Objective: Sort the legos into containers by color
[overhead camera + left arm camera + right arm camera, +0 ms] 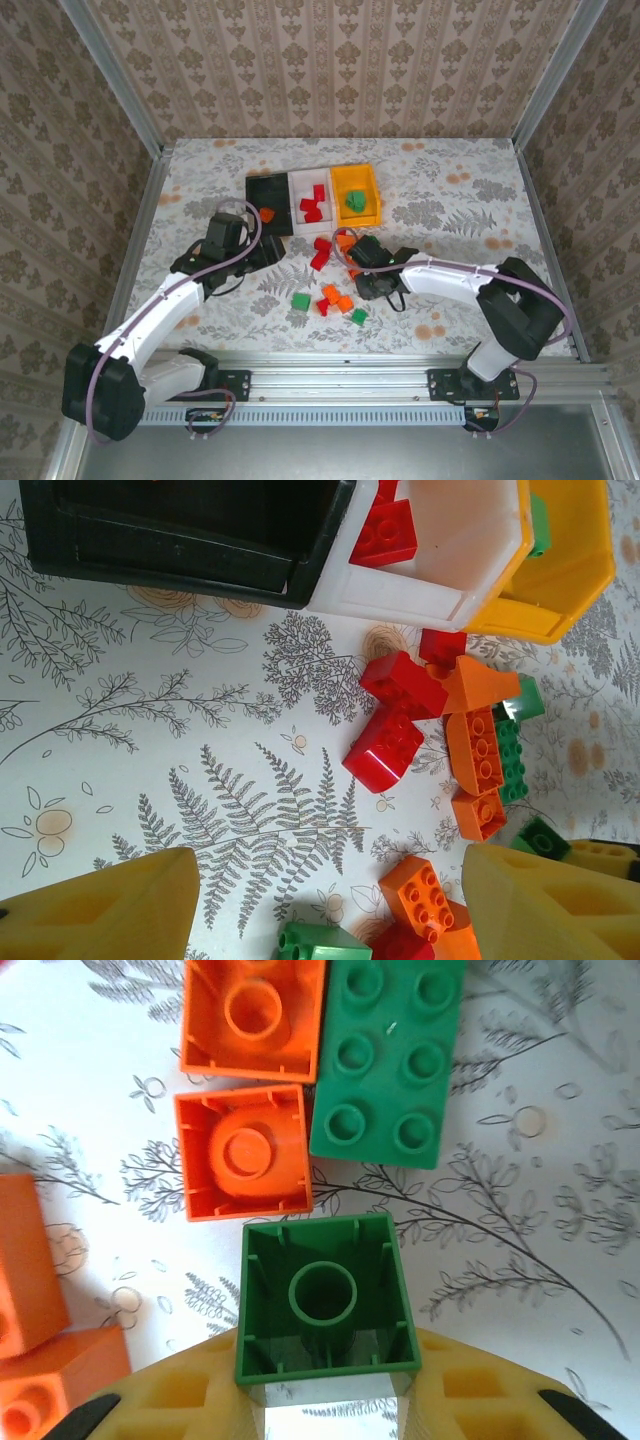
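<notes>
**One green brick pinched, its bin straight up the frame**

In the right wrist view the right jaws are closed on a square green brick (325,1305), which sits at the bottom centre with its hollow underside facing the camera. It is square, so it has no long axis to line up. An orange brick (243,1150) lies just off its upper left corner, either touching or nearly so. A longer green brick (388,1060) lies studs-up near the top of the frame.

In the top view this grip sits at mid-frame on the desk (450,200), at the upper right edge of the loose pile (335,298). The three bins stand in a row above it. The orange-yellow bin (352,176) already holds a green piece (355,200) and lies almost directly up the frame from the held brick, a touch to the left. The white bin (305,183), which holds reds, and the black bin (265,190) are further left.

The coming move looks like a lift and a short carry up-frame, and the right arm is much the nearer one for it. The orange neighbour may get dragged along as the brick rises.

The left jaws are open and hold nothing. Their yellow fingers (100,910) are spread to the bottom corners of the left wrist view, above scattered bricks and close to the black bin.
</notes>
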Action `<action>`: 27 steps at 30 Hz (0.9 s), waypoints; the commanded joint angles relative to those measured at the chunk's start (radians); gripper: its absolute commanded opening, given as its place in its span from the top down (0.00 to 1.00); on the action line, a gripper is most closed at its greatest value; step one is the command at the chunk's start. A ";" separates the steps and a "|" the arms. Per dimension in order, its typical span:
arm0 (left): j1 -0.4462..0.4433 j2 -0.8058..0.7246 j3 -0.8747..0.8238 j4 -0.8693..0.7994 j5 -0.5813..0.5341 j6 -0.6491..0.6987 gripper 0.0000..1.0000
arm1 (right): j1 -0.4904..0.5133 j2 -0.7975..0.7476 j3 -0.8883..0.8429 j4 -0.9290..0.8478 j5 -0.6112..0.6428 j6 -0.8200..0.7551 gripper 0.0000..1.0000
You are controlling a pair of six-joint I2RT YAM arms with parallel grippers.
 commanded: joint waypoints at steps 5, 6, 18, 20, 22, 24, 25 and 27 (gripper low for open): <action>-0.044 0.030 -0.027 0.083 0.045 -0.067 0.29 | -0.082 -0.130 0.136 -0.073 0.109 -0.057 0.68; -0.059 0.044 -0.025 0.091 0.044 -0.073 0.29 | -0.112 -0.091 0.181 -0.058 0.108 -0.073 0.68; -0.213 0.141 0.022 0.035 -0.008 -0.080 0.29 | -0.313 0.609 1.005 -0.228 0.045 -0.207 0.65; -0.217 0.142 0.022 0.031 -0.008 -0.073 0.29 | -0.319 0.660 1.069 -0.256 0.030 -0.210 0.62; -0.220 0.150 0.027 0.028 -0.006 -0.056 0.28 | -0.319 0.680 1.097 -0.264 0.023 -0.213 0.58; -0.224 0.176 0.044 0.025 0.005 -0.010 0.28 | -0.319 0.672 1.096 -0.262 0.016 -0.211 0.54; -0.226 0.200 0.062 0.011 0.002 0.017 0.28 | -0.319 0.660 1.087 -0.255 0.013 -0.208 0.49; -0.233 0.259 0.113 -0.030 -0.015 0.076 0.28 | -0.317 0.616 1.061 -0.239 0.000 -0.203 0.46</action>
